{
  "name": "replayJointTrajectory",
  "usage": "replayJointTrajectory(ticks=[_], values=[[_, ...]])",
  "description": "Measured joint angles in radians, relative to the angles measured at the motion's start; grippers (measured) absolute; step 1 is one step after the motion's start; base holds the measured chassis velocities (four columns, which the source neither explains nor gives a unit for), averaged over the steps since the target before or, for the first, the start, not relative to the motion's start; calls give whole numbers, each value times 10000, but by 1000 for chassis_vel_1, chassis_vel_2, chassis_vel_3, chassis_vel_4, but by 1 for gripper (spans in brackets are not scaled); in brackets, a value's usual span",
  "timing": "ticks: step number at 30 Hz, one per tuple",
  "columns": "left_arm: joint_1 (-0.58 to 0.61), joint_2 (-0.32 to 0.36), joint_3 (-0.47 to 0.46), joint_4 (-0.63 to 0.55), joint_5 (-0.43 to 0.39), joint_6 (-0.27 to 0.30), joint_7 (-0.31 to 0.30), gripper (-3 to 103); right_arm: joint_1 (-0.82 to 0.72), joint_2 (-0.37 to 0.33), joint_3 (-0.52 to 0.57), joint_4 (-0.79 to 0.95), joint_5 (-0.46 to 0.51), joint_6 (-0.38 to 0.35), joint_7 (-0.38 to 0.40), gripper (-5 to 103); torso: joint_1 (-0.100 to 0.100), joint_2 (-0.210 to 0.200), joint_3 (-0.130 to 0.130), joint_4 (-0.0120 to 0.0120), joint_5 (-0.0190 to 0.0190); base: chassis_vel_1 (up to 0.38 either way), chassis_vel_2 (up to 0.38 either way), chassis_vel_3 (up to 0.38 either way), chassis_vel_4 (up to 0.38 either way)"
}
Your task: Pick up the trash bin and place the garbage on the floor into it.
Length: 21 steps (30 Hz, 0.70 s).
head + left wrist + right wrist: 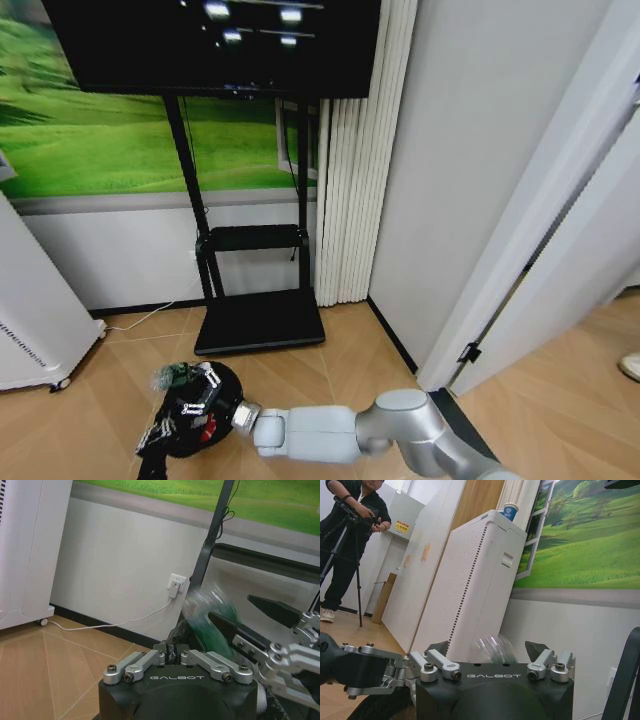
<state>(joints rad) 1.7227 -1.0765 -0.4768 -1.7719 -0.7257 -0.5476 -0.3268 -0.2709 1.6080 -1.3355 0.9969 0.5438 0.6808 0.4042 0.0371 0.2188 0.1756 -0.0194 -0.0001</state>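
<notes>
Down by the floor, the bin sits low at the robot's left front, on the wood planks. The left gripper is clamped on the bin's rim, its fingers pinched together on the crumpled black edge. Something red shows inside the bin; I can't make out what it is.

The right arm reaches across from the right, low over the floor, and the right gripper hangs over the mouth of the bin. Its jaws stand wide apart, gripping nothing. Between the fingers is the bottle, clear with a green label, smeared with blur, just above the bin's rim. From the right wrist view it looks apart from both fingertips.

Just past the bin is the flat black base of a stand. Its posts rise to a small shelf and a dark screen. To the left, a white cabinet on castors stands near the wall, with a blue-and-white cup on top. A white cord runs along the skirting up to a socket. On the wall behind hangs a green meadow picture. Folded white panels stand to the right of the stand.
</notes>
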Motion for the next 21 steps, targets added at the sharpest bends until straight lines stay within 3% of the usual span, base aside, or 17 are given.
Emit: replayJointTrajectory(ticks=[1, 6, 15, 16, 21], values=[[0, 0, 0, 0, 0, 0, 0, 8, 0, 0, 0, 0, 0, 0, 0, 78, 0, 0, 0, 0, 0, 0, 0, 0, 0], [-24, 3, -27, 6, -18, 0, -10, 8, -39, 0, 16, -18, -74, 49, 40, 98, 0, 0, 0, 0, 0, 0, 0, 0, 0], [64, -51, -298, 18, -46, -6, -27, 8, -70, 0, 374, -12, -420, -52, 793, 100, 0, -3, 1, 0, 0, 0, 0, 0, 0], [206, -34, -489, -143, -135, -13, -90, 8, 32, 1, 869, 65, -145, -524, 1446, 100, 0, -3, 0, 0, 0, 0, 0, 0, 0], [697, -74, -934, -560, -269, -32, -184, 8, 294, 0, 1679, -83, 414, -1410, 2313, 100, 0, -3, 0, 1, 0, 0, 0, 0, 0]])
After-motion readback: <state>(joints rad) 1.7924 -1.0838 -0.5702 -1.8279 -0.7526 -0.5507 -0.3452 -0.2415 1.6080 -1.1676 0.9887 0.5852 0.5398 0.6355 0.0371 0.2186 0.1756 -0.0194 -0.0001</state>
